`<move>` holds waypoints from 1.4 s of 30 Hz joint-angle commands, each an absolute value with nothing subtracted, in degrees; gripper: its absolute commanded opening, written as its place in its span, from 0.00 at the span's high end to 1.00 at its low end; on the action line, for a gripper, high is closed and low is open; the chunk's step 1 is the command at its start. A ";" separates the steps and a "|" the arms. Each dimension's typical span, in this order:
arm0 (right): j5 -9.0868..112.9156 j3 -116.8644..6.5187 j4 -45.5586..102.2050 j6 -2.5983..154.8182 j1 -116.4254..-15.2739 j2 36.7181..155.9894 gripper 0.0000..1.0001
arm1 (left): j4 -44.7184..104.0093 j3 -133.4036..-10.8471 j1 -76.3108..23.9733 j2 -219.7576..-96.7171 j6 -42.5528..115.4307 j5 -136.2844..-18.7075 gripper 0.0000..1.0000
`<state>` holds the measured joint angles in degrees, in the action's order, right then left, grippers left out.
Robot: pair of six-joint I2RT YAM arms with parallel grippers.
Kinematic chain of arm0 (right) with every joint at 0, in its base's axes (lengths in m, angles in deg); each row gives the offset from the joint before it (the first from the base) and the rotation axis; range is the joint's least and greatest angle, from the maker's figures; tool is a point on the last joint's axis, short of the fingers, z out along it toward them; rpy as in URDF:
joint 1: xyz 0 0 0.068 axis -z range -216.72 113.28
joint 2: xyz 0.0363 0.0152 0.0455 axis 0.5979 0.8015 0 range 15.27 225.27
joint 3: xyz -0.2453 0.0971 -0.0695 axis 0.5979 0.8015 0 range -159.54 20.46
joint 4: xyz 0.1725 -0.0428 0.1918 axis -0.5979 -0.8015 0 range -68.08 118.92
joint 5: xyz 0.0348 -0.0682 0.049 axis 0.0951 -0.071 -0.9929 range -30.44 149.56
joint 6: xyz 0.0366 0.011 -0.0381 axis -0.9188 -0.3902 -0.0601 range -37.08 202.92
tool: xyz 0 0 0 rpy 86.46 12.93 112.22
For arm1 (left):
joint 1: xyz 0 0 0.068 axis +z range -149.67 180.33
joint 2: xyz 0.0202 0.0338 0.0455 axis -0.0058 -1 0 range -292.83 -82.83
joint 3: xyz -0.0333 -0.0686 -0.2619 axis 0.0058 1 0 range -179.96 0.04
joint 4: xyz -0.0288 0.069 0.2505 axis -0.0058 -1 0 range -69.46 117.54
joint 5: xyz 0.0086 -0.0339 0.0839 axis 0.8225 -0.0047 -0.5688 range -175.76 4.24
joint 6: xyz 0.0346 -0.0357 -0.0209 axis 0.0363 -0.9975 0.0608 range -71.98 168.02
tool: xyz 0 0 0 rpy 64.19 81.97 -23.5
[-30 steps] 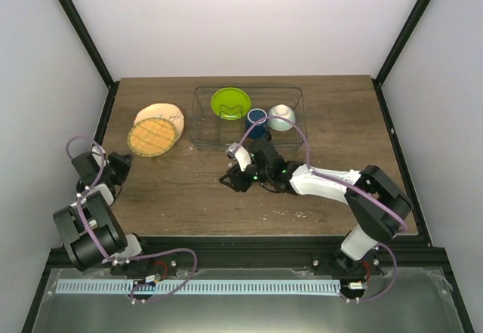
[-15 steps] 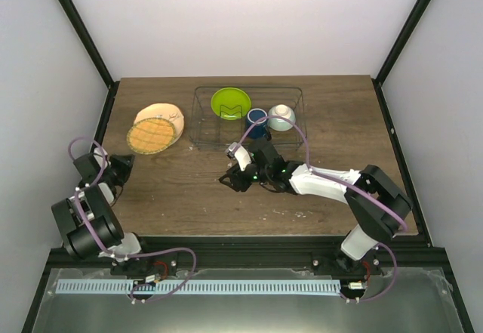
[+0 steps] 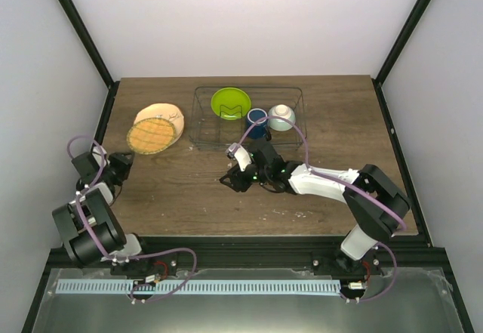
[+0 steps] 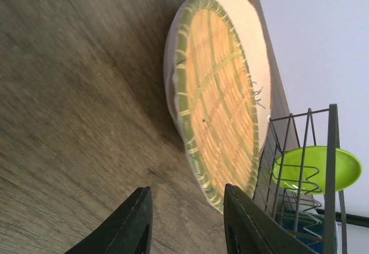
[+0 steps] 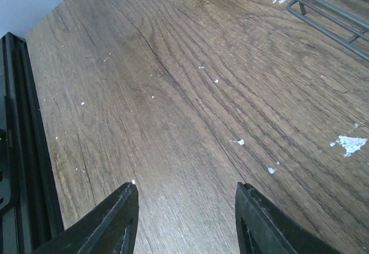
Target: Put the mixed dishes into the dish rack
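The dish rack [image 3: 296, 93] is a dark wire frame at the back middle. In it, the lime-green plate [image 3: 230, 103] stands on edge, with the small dark blue mug [image 3: 256, 119] and the pale mint bowl [image 3: 281, 115] to its right. The tan woven-look plate [image 3: 152, 137] lies partly on the beige plate [image 3: 164, 112], left of the rack. My left gripper [image 3: 122, 165] is open and empty, low over the table short of the woven plate [image 4: 222, 110]. My right gripper [image 3: 230, 177] is open and empty over bare wood in front of the rack.
The left wrist view shows the beige plate [image 4: 248, 29], the rack wires [image 4: 331, 167] and the green plate [image 4: 317, 170] beyond the woven plate. The right wrist view shows the rack's foot [image 5: 323, 12] at top right and the table's black rail [image 5: 17, 139] at left.
My left gripper has opened near the table's left edge. My right arm and the dishes have not moved.
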<state>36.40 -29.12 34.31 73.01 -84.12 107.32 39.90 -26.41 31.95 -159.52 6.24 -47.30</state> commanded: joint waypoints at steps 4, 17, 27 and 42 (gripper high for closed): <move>37.62 -31.72 33.09 73.91 -84.27 107.20 0.52 | 42.44 -28.84 32.22 -164.29 5.63 -47.49 0.64; 39.52 -34.60 29.82 74.48 -84.27 108.69 0.52 | 53.17 -33.51 32.20 -176.35 0.75 -44.40 0.64; 40.31 -35.91 28.66 74.49 -84.27 109.56 0.52 | 60.20 -35.27 31.94 -183.68 -2.01 -42.35 0.76; 40.84 -35.81 27.92 74.39 -84.27 109.33 0.52 | 68.54 -35.09 29.91 -185.38 -6.49 -40.04 1.00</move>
